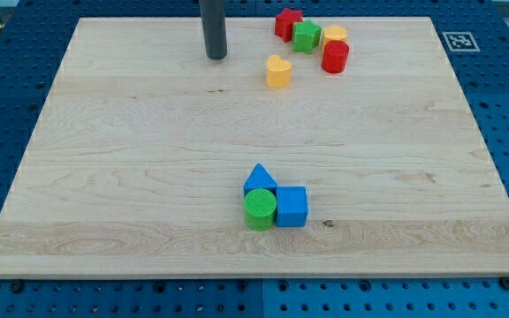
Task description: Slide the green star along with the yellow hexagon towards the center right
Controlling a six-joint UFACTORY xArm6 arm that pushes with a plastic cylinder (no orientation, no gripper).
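The green star (306,36) sits near the view's top, right of centre, between a red star (288,23) on its left and the yellow hexagon (333,36) on its right. A red cylinder (335,56) touches the hexagon from below. My tip (216,56) rests on the board at the view's top, well to the left of the green star, with a yellow heart-shaped block (277,71) lying between them, lower down.
A blue triangle (260,178), a green cylinder (260,208) and a blue cube (292,206) cluster together at the view's lower middle. A black-and-white marker (460,41) is at the board's top right corner.
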